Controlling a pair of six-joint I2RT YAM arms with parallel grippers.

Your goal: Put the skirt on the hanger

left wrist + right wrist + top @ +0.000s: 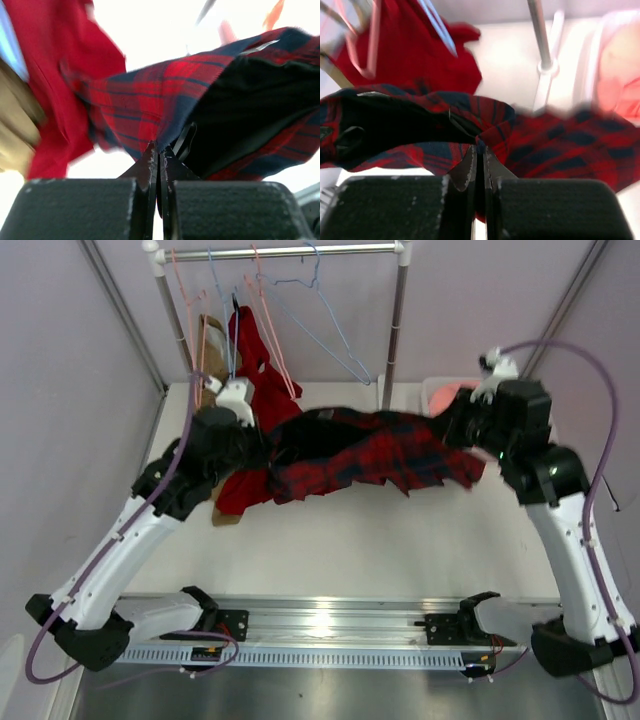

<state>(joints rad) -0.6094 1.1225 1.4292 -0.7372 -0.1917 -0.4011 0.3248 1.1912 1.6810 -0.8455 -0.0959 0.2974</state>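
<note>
1. At the bottom of each wrist view, the left gripper (159, 150) and the right gripper (479, 150) have their jaws pinched together on an edge of the skirt (145, 100).
2. Mid-frame from above, both arms bend inward and hold the skirt spread between them over the table (350, 550).
3. Upper left, the hanger (272, 330) hangs on the rail (300, 252).

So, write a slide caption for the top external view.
The left gripper and right gripper each pinch an end of the skirt, spreading it above the table before the clothes rail.
</note>
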